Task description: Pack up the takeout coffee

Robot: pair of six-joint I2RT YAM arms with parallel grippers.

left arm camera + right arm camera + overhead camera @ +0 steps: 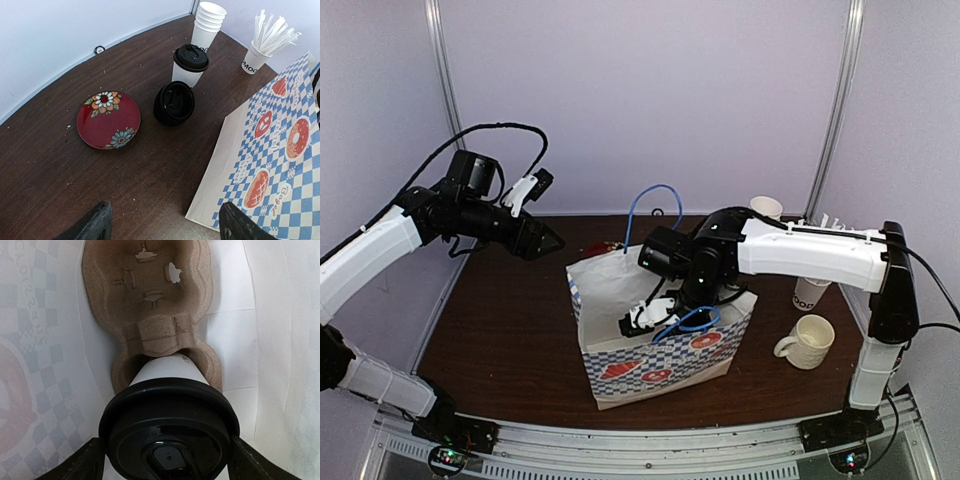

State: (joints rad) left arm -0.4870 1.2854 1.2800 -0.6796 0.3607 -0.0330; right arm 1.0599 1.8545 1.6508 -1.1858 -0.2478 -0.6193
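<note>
Closest in, right gripper (pixel 167 460) is down inside the paper bag (pixel 240 340), fingers (pixel 92 460) spread wide either side of a black lid (pixel 167 422); we cannot tell if they press it. Below the lid, the cup (pixel 167 371) sits in the nearer pocket of the pulp carrier (pixel 150 325) on the bag floor. Outside, left gripper (pixel 165 227) hangs wide, holding nothing, over the table (pixel 60 190). Farther off stands another lidded cup (pixel 189 65).

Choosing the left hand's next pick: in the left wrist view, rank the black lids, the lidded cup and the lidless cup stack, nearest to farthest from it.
1. The black lids, nearest, straight ahead of the left hand.
2. The lidded cup, upright just behind them.
3. The lidless cup stack, farthest back, slightly right.
</note>
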